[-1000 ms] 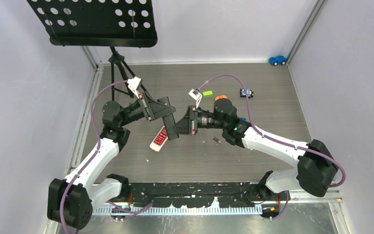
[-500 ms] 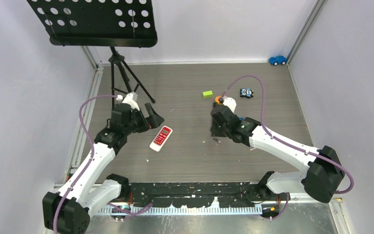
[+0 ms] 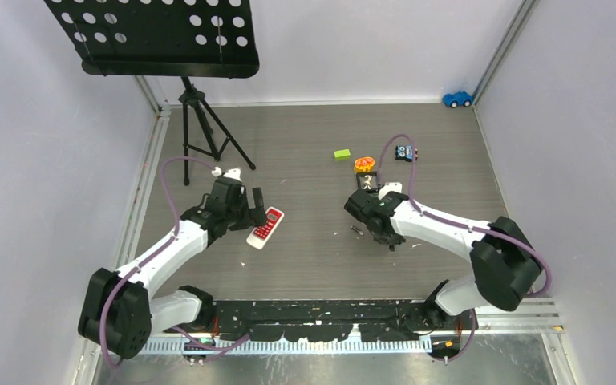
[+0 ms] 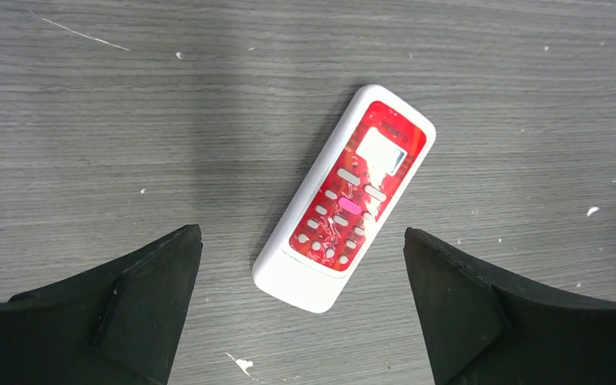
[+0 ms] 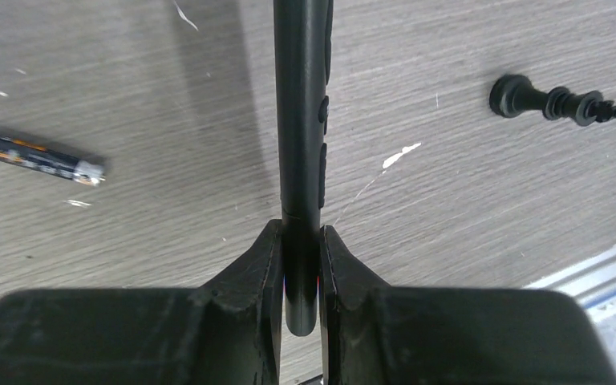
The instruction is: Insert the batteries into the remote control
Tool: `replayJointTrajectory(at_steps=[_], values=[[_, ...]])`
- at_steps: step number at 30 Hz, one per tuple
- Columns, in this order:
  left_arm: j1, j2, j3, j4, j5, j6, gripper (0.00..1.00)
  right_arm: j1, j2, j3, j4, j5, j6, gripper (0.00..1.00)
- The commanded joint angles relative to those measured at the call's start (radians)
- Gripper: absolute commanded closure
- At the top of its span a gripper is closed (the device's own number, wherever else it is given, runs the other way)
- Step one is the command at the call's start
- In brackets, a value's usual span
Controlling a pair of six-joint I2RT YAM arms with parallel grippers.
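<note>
On the surface (image 3: 305, 160), the red-faced remote (image 4: 343, 200) lay face up, its long axis slanting across the gap of our released left hand (image 4: 301, 241). Well right of the remote, our right hand (image 5: 299, 237) clenched a thin black bar (image 5: 301, 96), one battery (image 5: 42, 159) near it.

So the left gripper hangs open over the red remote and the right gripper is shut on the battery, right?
Not quite. The right gripper is shut on a slim black object, not the battery, which lies loose on the table beside it; the right wrist view shows this. The left gripper does hang open over the red remote.
</note>
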Motion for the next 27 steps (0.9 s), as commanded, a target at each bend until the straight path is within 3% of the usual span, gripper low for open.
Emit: replayJointTrajectory(at_steps=[1, 5, 9, 12, 16, 27], values=[[-0.007, 0.017, -0.019, 0.082, -0.041, 0.027, 0.00, 0.000, 0.063, -0.002, -0.029, -0.011, 0.028, 1.00], [-0.007, 0.050, -0.029, 0.104, -0.024, 0.023, 0.00, 0.000, 0.125, 0.014, -0.031, -0.017, 0.014, 0.88], [-0.007, 0.111, -0.015, 0.094, -0.017, 0.020, 0.01, 0.000, 0.148, 0.035, -0.025, -0.030, -0.007, 0.62], [-0.007, 0.167, 0.002, 0.082, -0.011, 0.016, 0.03, 0.000, 0.130, 0.051, -0.011, -0.047, -0.029, 0.49], [-0.007, 0.207, 0.011, 0.080, 0.007, 0.006, 0.06, 0.000, 0.060, 0.054, 0.040, -0.108, -0.074, 0.40], [-0.036, 0.274, 0.034, 0.096, 0.053, 0.060, 0.11, -0.008, -0.134, 0.030, 0.234, -0.273, -0.107, 0.32]])
